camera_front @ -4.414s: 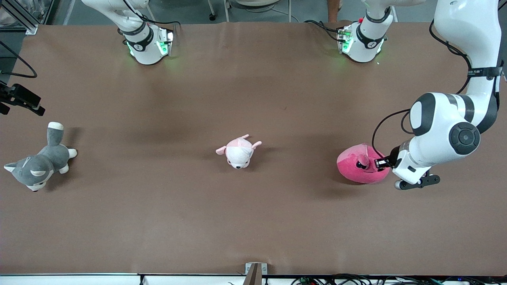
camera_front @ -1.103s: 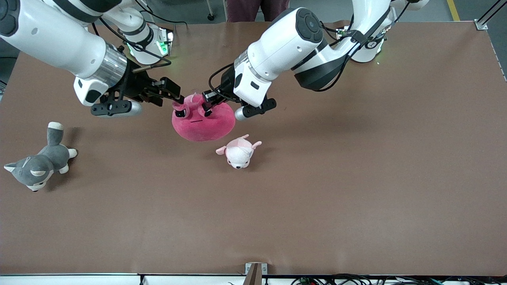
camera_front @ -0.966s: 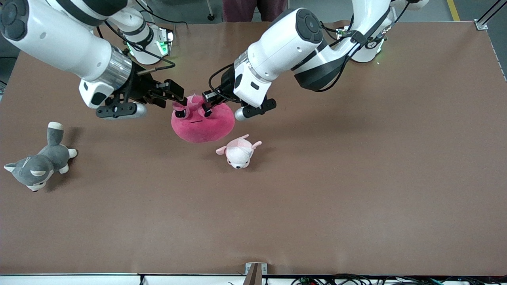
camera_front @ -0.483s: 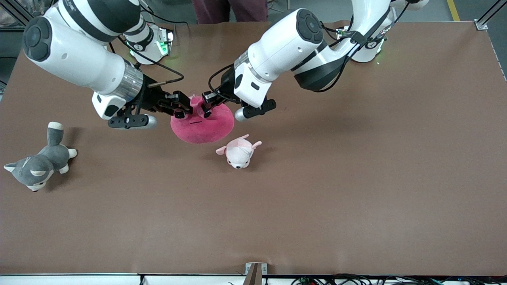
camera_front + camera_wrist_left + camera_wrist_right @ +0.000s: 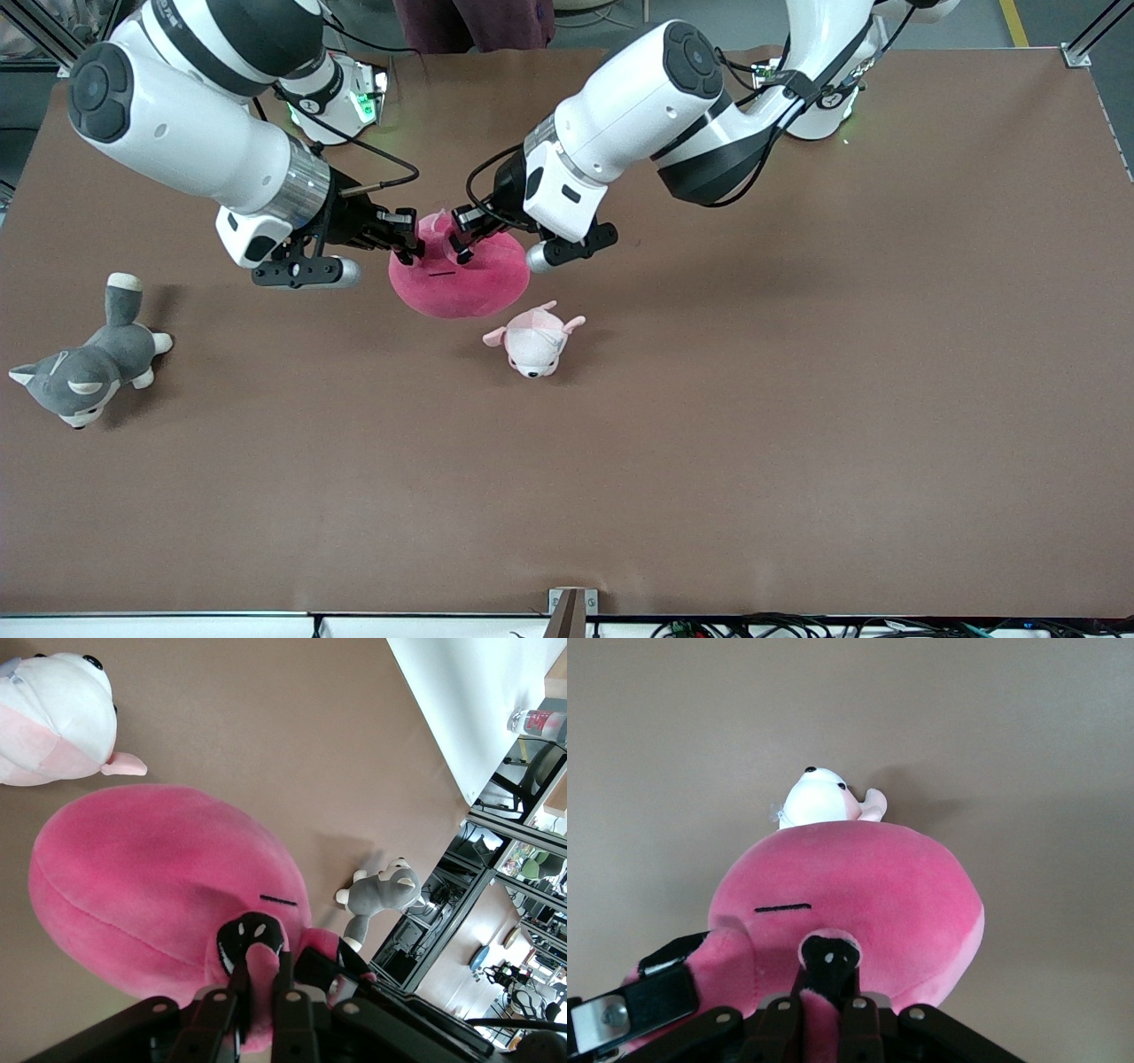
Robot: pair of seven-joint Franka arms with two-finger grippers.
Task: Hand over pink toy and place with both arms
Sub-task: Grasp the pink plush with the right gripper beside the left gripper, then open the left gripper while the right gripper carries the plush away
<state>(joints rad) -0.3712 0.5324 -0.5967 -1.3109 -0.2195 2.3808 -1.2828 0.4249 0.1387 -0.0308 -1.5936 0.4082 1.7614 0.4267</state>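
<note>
The pink toy (image 5: 461,285) hangs above the table's middle, held up by its two ears. My left gripper (image 5: 461,239) reaches in from the left arm's end and is shut on one ear, its fingers (image 5: 285,992) pinching the pink flap beside a black eye. My right gripper (image 5: 410,248) is shut on the other ear, and its fingers (image 5: 788,1023) squeeze the plush just under the other eye. In the left wrist view the pink toy (image 5: 159,877) fills the middle, and in the right wrist view the pink toy (image 5: 868,886) bulges out above the jaws.
A small pale pink-and-white plush (image 5: 533,339) lies on the brown table (image 5: 753,399) just beneath the hanging toy, a little nearer to the front camera. A grey-and-white plush dog (image 5: 84,363) lies at the right arm's end of the table.
My right gripper has slid in onto the toy's free ear and shut on it. The left gripper has moved up and over to the table's middle and kept its hold.
</note>
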